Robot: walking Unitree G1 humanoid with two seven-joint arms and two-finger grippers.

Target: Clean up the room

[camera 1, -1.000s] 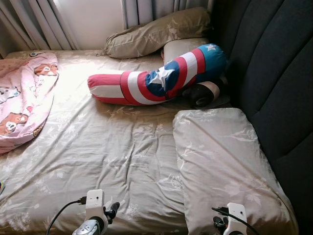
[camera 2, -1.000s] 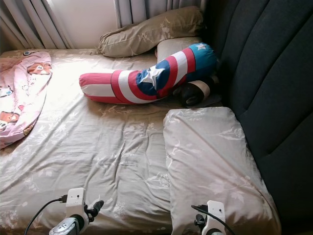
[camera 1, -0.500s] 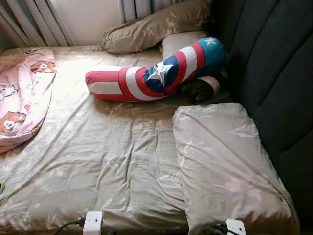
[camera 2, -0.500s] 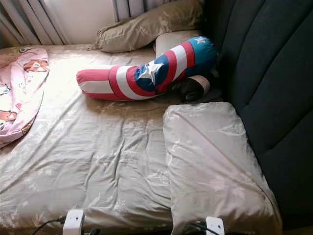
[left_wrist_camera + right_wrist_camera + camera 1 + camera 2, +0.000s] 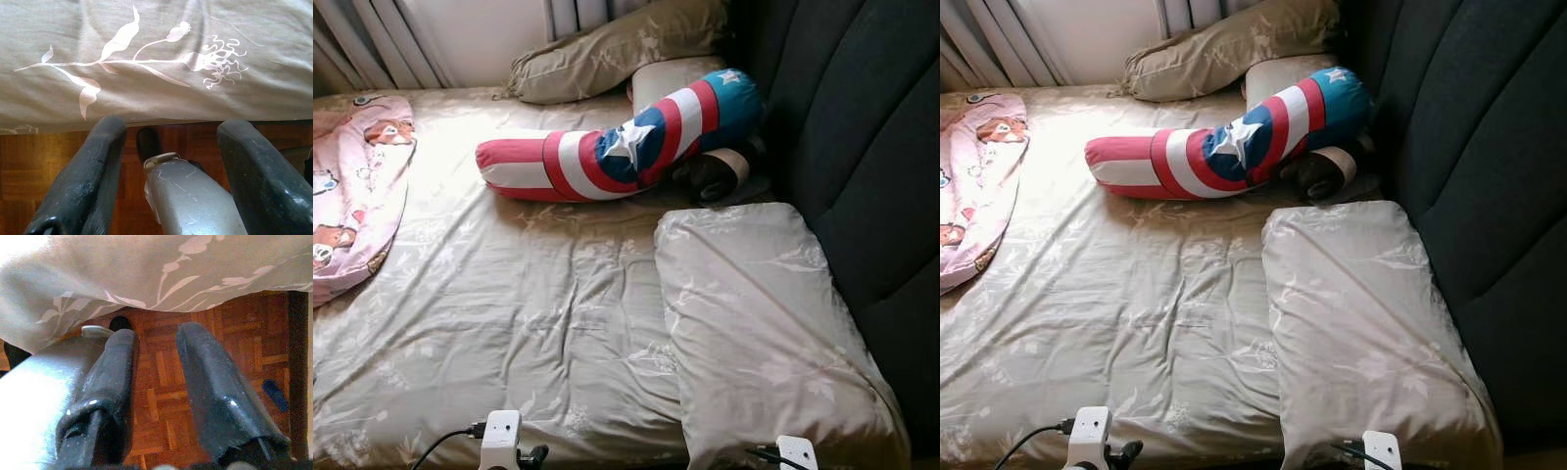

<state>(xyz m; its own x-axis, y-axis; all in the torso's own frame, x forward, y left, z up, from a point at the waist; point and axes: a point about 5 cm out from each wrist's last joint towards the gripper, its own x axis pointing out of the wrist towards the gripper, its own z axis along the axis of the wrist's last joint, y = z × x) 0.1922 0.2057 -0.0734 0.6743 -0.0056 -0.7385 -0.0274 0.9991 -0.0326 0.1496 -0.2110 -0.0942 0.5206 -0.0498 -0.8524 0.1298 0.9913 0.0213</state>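
Note:
A bed with a beige flowered sheet [image 5: 509,313] lies before me. Across its far half lies a long red, white and blue bolster with a star [image 5: 597,162]. A beige pillow [image 5: 754,323] lies flat near the headboard on the right. At the left edge is a crumpled pink cartoon blanket [image 5: 352,196]. My left gripper [image 5: 171,132] hangs open below the bed's front edge, holding nothing. My right gripper [image 5: 156,335] is open too, over the wooden floor [image 5: 161,382] beside the overhanging sheet. Both wrists [image 5: 501,441] [image 5: 796,452] show at the bottom.
A second beige pillow [image 5: 617,54] leans at the far end under the curtains [image 5: 372,39]. A dark rolled item with a tan band [image 5: 710,176] sits tucked by the bolster. The dark padded headboard [image 5: 862,147] walls the right side. A small blue object [image 5: 274,394] lies on the floor.
The camera has shifted a little. Both wrists sit lower in the picture than a second ago. Nothing on the bed has moved.

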